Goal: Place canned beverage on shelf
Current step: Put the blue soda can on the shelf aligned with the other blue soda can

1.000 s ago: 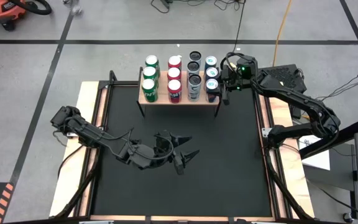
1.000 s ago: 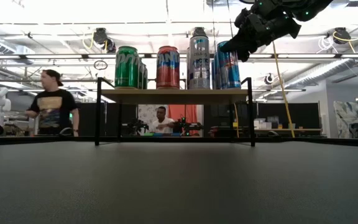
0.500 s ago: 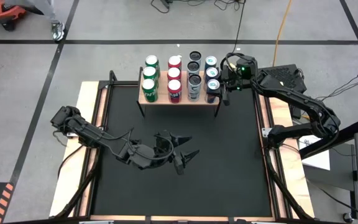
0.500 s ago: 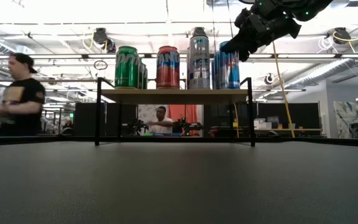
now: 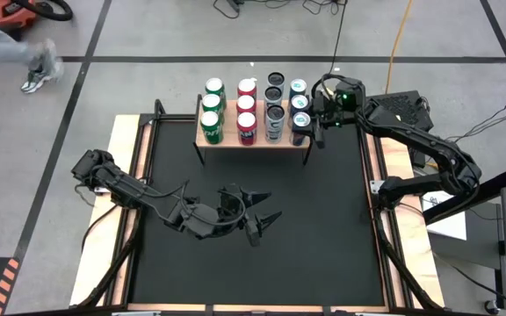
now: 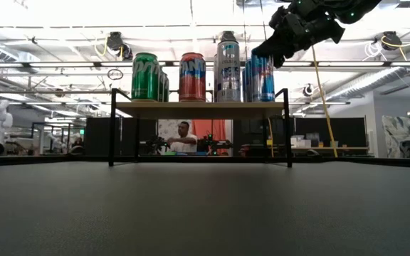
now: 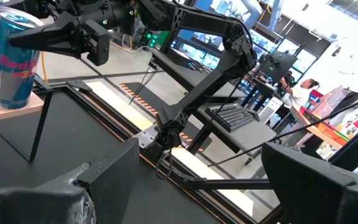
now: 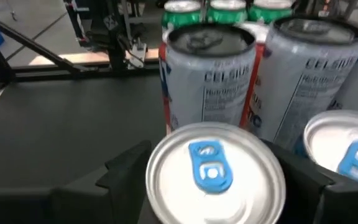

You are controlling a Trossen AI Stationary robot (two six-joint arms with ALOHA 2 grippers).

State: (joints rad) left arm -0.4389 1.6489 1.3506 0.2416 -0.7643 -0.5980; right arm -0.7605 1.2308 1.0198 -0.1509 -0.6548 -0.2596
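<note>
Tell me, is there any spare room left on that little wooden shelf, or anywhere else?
The shelf is crowded: four rows of cans fill it, with the right gripper at the blue cans. Bare room is on the black table, between the shelf and the left gripper, and to that gripper's right.

Around your worktop you have grey floor crossed by dark tape lines. A yellow cable trails beyond the worktop. Looking across the worktop, you see ceiling light strips, pipes, and a seated person at a desk behind it.
</note>
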